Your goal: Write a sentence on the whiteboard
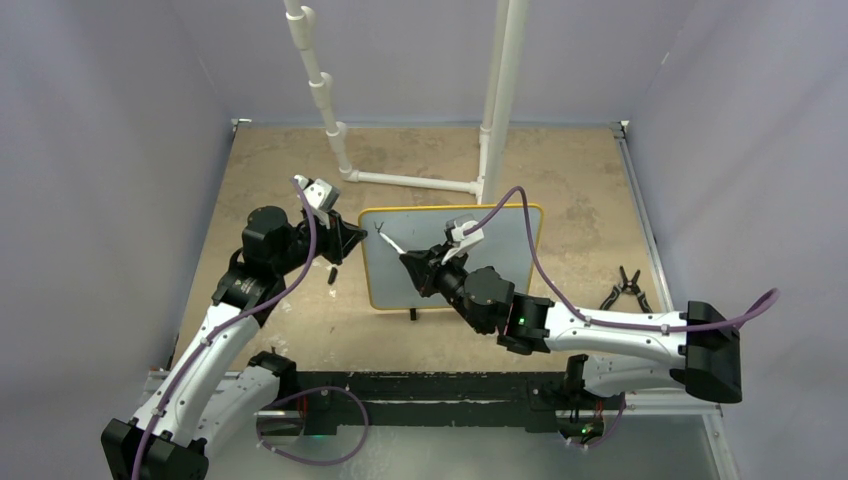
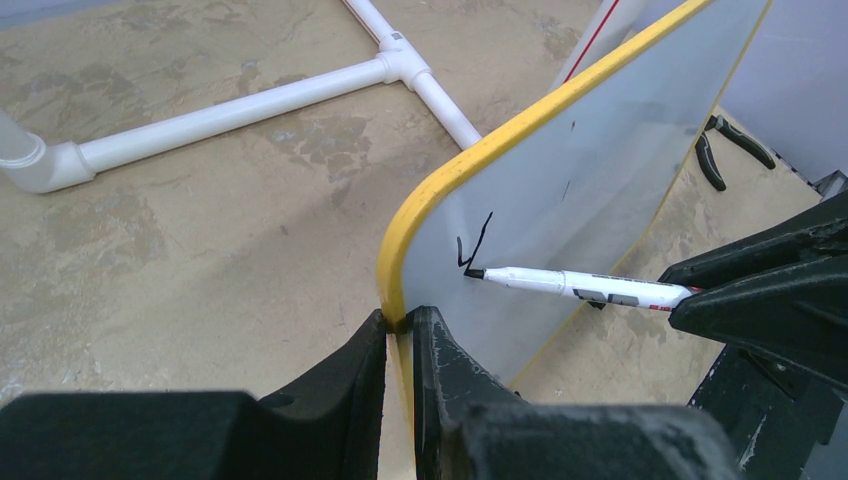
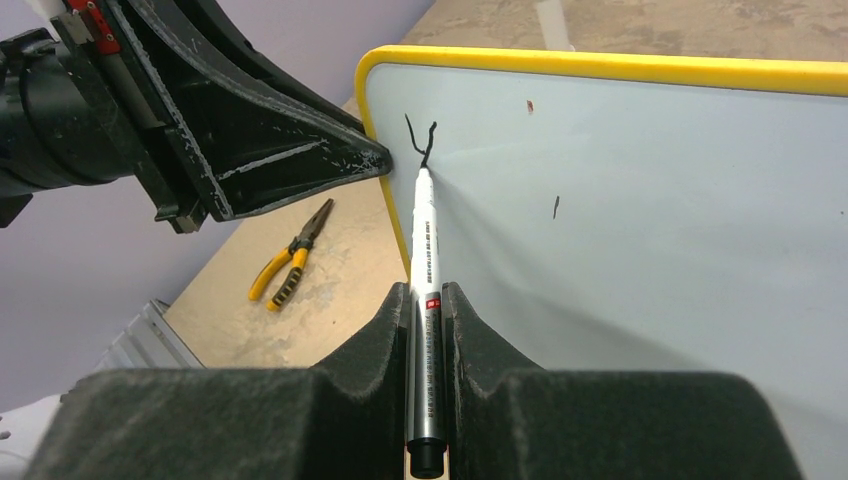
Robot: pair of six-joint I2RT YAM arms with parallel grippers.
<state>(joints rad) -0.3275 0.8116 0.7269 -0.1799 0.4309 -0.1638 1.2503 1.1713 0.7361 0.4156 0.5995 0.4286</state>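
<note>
One whiteboard (image 1: 500,240), upright mid-tabletop (image 1: 560,170): judged light, stiff, slick-faced, apt to tip under pen pressure. Best held by its yellow left edge, where left claw (image 2: 400,320) is clamped. Gripped in right claw (image 3: 428,295): marker (image 3: 425,230), tip touching the board's upper left; sentence (image 3: 420,140) only a first stroke.

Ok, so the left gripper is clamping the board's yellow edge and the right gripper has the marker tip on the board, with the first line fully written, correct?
Not fully written: the right wrist view shows the sentence is just one Y-like stroke near a corner of the whiteboard. The rest stands: the left gripper clamps the yellow edge, and the right gripper holds the marker tip there.
</note>
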